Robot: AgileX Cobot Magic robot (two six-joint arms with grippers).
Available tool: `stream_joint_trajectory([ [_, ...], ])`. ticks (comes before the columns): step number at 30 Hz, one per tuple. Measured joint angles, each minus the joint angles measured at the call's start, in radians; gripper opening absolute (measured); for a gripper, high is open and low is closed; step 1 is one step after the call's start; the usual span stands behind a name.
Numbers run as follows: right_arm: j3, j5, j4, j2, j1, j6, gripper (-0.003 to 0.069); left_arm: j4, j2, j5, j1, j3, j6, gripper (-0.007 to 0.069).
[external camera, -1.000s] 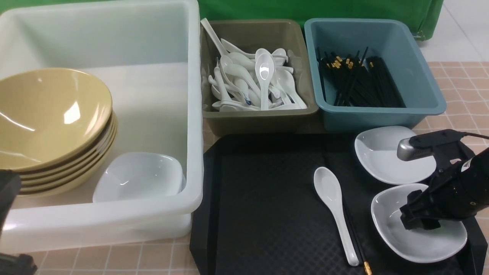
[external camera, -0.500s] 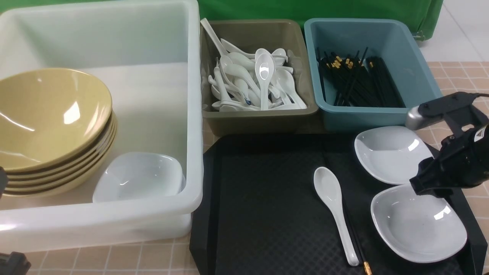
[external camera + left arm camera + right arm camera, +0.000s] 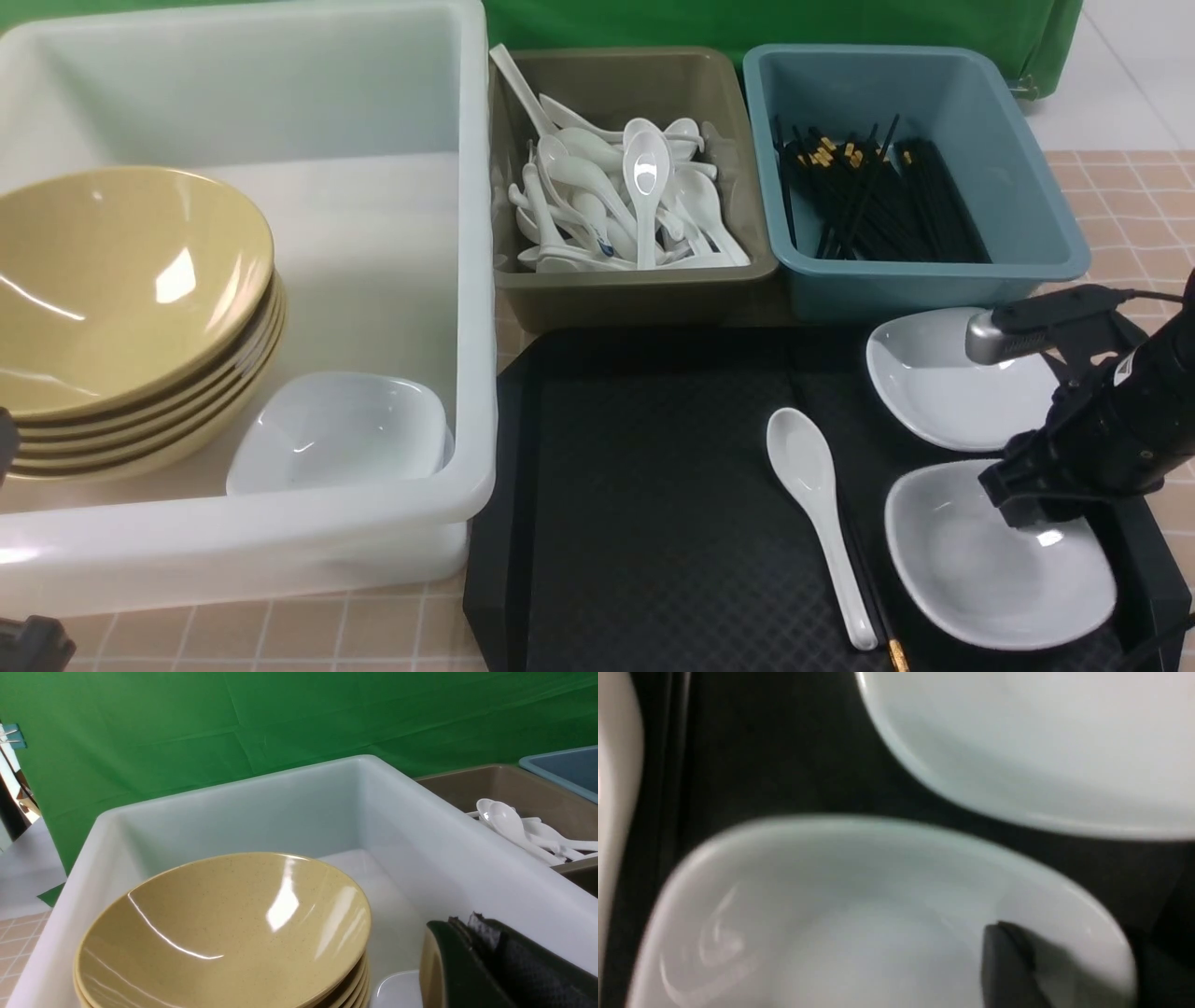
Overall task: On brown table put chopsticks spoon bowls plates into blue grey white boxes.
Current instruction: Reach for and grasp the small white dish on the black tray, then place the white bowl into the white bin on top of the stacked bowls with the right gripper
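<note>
Two plates (image 3: 924,383) lie on the black tray (image 3: 653,485). One of our right fingers (image 3: 1008,970) sits inside the near plate (image 3: 962,579); we cannot tell its grip; the left fingers (image 3: 467,966) are shut on nothing

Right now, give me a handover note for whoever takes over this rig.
Right claw: one finger inside the near plate on the black tray; grip unclear. Left claw: near the bowls, shut and empty.
Done: bowls and one plate in the white tub, spoons in the grey bin, chopsticks in the blue bin.
Left: near plate, far plate, one spoon and a chopstick beside it, all on the tray.
</note>
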Motion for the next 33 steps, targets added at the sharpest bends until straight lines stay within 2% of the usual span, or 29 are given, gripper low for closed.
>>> stream_joint_trajectory([
  [2,-0.011,0.041,0.013,-0.017,0.0,0.0,0.0211,0.0,0.0,0.0,0.0,0.0,0.0,0.0001],
  [6,-0.041,0.098,0.056,-0.073,0.0,-0.024,0.0153,0.0,0.0,0.0,0.0,0.0,0.0,0.0001],
  [9,-0.083,0.155,0.136,-0.145,0.001,-0.08,0.009,0.0,0.0,-0.001,0.0,0.0,0.0,0.0001],
  [16,-0.241,0.249,0.279,-0.275,0.001,-0.145,0.0082,0.0,-0.003,-0.002,0.0,0.001,0.0,0.0001],
  [17,-0.271,0.253,0.343,-0.283,0.001,-0.163,0.0082,0.0,-0.011,-0.002,0.0,0.001,0.0,0.0001],
  [18,-0.28,0.253,0.354,-0.284,0.001,-0.166,0.0082,0.0,-0.012,-0.002,0.0,0.001,0.0,0.0001],
  [20,-0.316,0.227,0.514,-0.286,0.018,-0.236,0.0082,-0.005,-0.019,-0.004,0.0,0.001,-0.003,0.0001],
  [22,-0.332,0.163,0.692,-0.278,0.064,-0.342,0.0082,-0.01,-0.02,-0.004,0.0,0.001,-0.011,0.0001],
  [24,-0.337,0.062,0.88,-0.252,0.167,-0.468,0.0082,-0.011,-0.02,-0.006,0.0,0.001,-0.019,0.0001],
  [25,-0.337,0.052,0.896,-0.249,0.167,-0.48,0.0082,-0.011,-0.02,-0.007,0.0,0.001,-0.019,0.0001],
  [26,-0.339,-0.027,1.002,-0.219,0.25,-0.564,0.0082,-0.012,-0.02,-0.007,0.0,0.002,-0.022,0.0001],
  [27,-0.339,-0.05,1.031,-0.209,0.271,-0.589,0.0082,-0.014,-0.02,-0.007,0.0,0.002,-0.022,0.0001],
  [28,-0.339,-0.155,1.159,-0.154,0.353,-0.711,0.0082,-0.015,-0.02,-0.007,0.0,0.002,-0.026,0.0001],
  [29,-0.341,-0.207,1.222,-0.119,0.4,-0.783,0.0082,-0.015,-0.02,-0.007,0.0,0.002,-0.026,0.0001],
  [30,-0.342,-0.207,1.233,-0.119,0.409,-0.798,0.0082,-0.015,-0.02,-0.007,0.0,0.002,-0.027,0.0001],
  [31,-0.353,-0.267,1.294,-0.064,0.464,-0.892,0.0082,-0.015,-0.02,-0.007,0.0,0.002,-0.028,0.0001],
  [33,-0.384,-0.306,1.34,0.033,0.532,-0.993,0.0082,-0.015,-0.02,-0.007,0.0,0.002,-0.028,0.0001],
])
